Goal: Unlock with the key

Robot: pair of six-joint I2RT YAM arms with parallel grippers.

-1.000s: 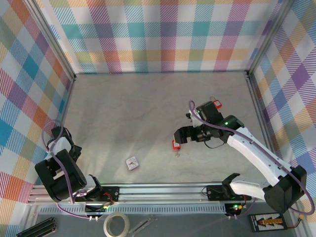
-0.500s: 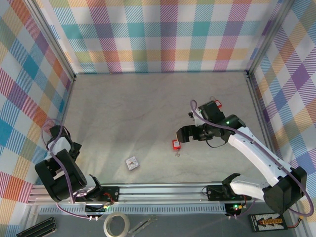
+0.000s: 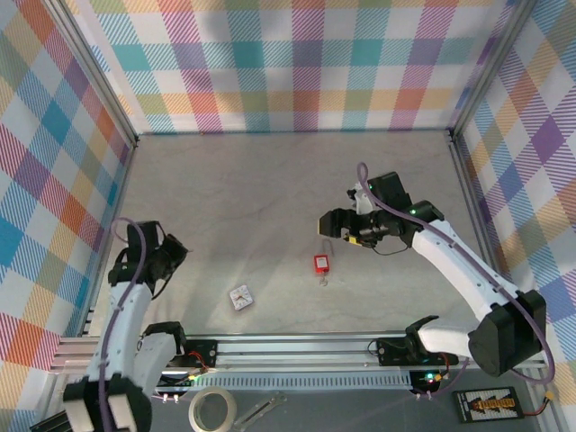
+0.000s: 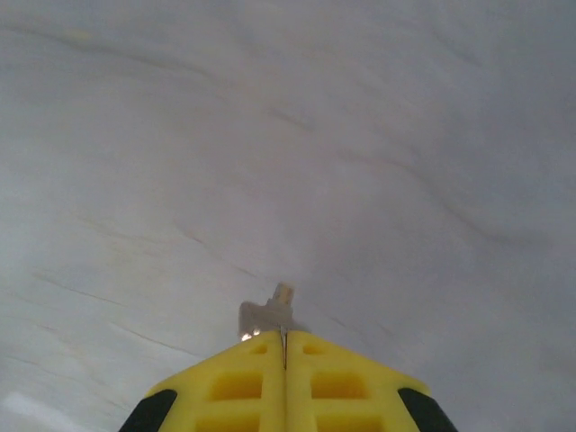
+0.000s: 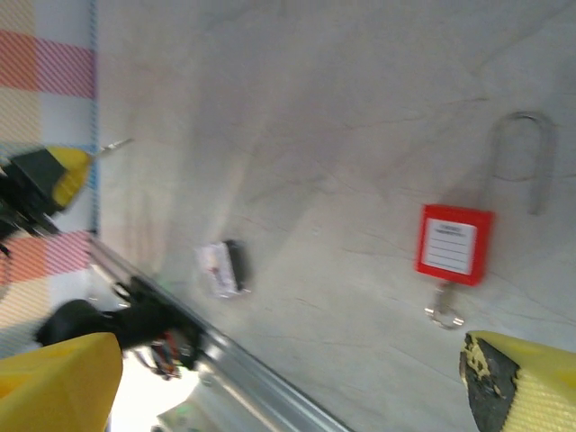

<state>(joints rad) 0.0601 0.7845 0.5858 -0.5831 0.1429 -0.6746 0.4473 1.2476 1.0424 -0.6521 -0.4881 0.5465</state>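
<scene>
A red padlock [image 3: 320,264] [image 5: 454,243] lies flat mid-table, its steel shackle [image 5: 525,162] pointing away from the arms and a small metal ring [image 5: 444,315] at its bottom. My right gripper [image 3: 331,225] [image 5: 292,346] hovers just beyond the padlock, open wide and holding nothing. My left gripper [image 3: 180,248] [image 4: 285,335] hangs above the table's left side, shut on a small silvery key [image 4: 274,312] [image 5: 112,144] that sticks out past the yellow fingertips [image 4: 243,382].
A small white-and-black item [image 3: 240,297] [image 5: 220,268] lies between the padlock and the front rail [image 3: 288,346]. Plaid walls close in the table on three sides. Bare grey tabletop lies between the two grippers.
The left arm has unfolded from the near left corner and lifted its shut gripper up and toward the table's middle. The right gripper has drawn back a little from the padlock, still open.
</scene>
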